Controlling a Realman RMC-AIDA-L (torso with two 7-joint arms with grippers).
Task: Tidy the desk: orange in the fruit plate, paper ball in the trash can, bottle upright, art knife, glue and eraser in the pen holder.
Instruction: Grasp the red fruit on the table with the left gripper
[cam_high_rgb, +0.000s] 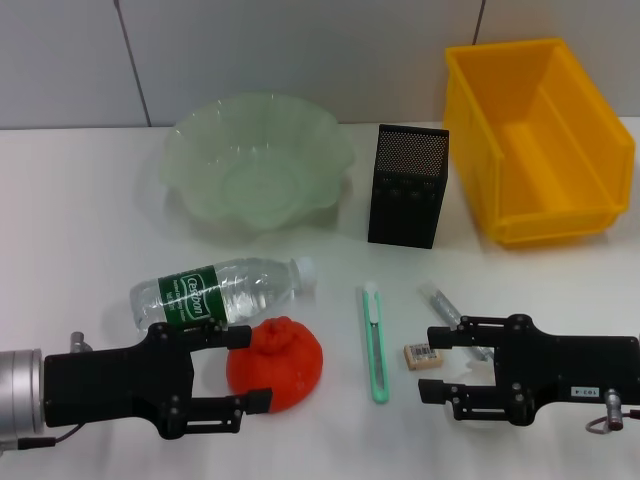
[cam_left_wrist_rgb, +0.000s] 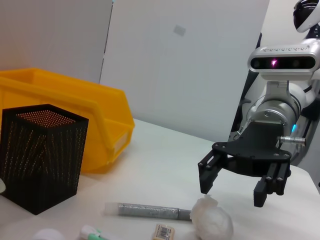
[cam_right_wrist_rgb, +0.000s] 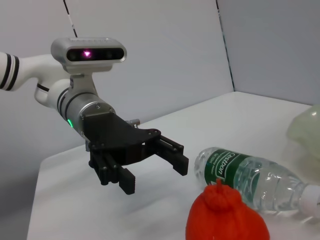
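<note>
The orange (cam_high_rgb: 277, 365) sits at the near left, just off the fingertips of my open left gripper (cam_high_rgb: 248, 368), which holds nothing. Behind it the bottle (cam_high_rgb: 220, 290) lies on its side. The green art knife (cam_high_rgb: 374, 342), grey glue stick (cam_high_rgb: 440, 303) and eraser (cam_high_rgb: 421, 356) lie in the middle. My right gripper (cam_high_rgb: 430, 364) stands open beside the eraser. In the left wrist view the white paper ball (cam_left_wrist_rgb: 212, 220) lies just below that right gripper (cam_left_wrist_rgb: 232, 187). The right wrist view shows the left gripper (cam_right_wrist_rgb: 155, 176), orange (cam_right_wrist_rgb: 227, 215) and bottle (cam_right_wrist_rgb: 250, 177).
A pale green glass fruit plate (cam_high_rgb: 200, 140) stands at the back left. The black mesh pen holder (cam_high_rgb: 407, 185) is at the back centre. A yellow bin (cam_high_rgb: 540, 135) stands at the back right. A grey wall runs behind the table.
</note>
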